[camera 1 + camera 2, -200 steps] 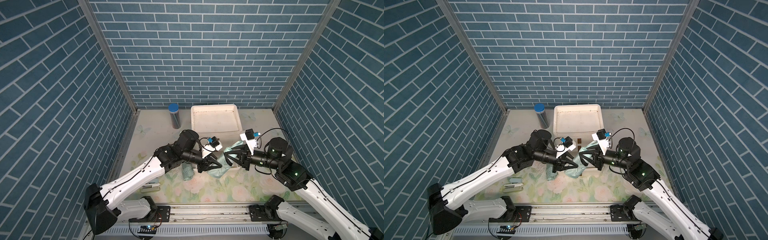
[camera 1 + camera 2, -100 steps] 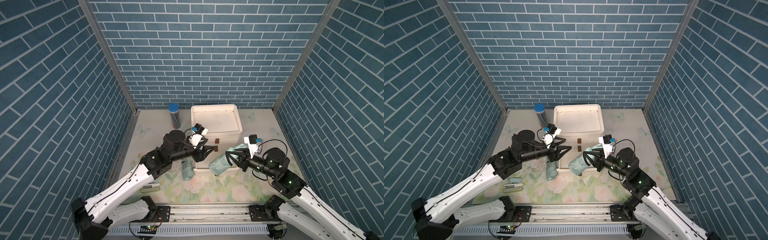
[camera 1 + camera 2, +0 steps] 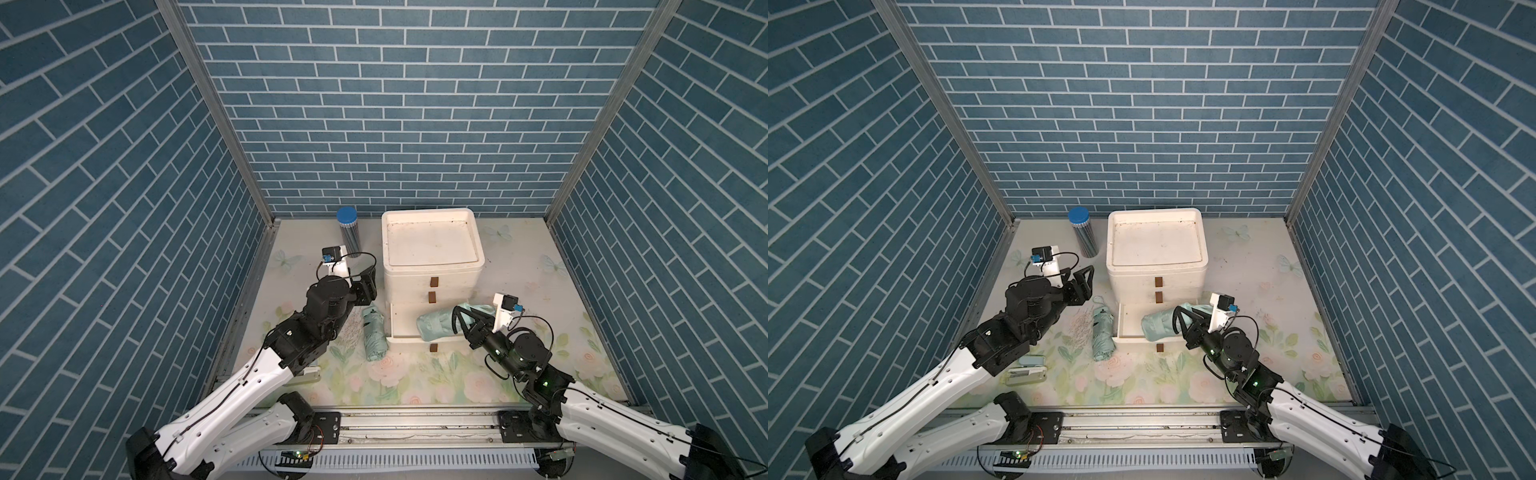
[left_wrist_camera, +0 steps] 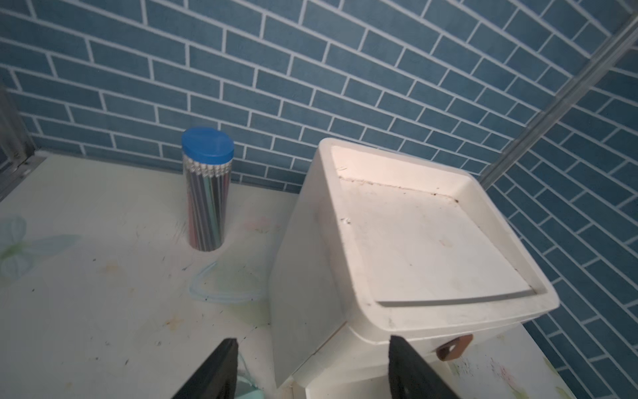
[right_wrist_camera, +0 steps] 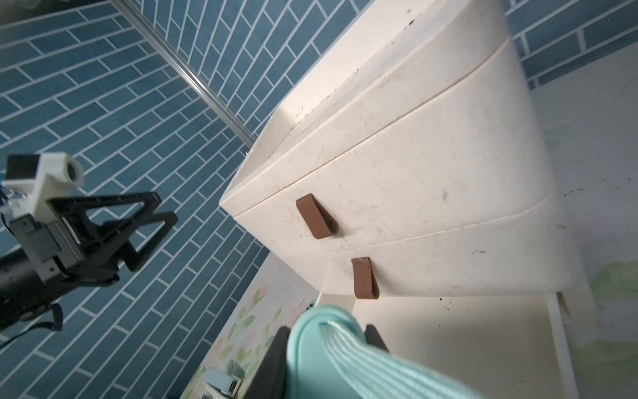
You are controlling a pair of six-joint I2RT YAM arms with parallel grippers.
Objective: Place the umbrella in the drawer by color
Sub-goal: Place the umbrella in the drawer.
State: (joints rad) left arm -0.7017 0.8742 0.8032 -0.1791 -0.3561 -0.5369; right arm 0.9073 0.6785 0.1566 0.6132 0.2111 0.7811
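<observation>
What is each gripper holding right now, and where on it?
Right gripper is shut on the mint umbrella, around its body near one end, over the open drawer. Left gripper is open, holding nothing.

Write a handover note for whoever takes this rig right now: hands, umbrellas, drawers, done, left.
Left hand: open, empty, beside the white plastic three-drawer cabinet.
Right hand: shut on the mint-green folded umbrella, held over the pulled-out bottom drawer; resting in it or not, cannot tell.
Second green folded umbrella: lying on the floral mat, on the left arm's side of the cabinet, apart from both hands.
Done: bottom drawer open, first umbrella brought to it.
Left: release it inside, stow the second umbrella, probably close the drawer.
</observation>
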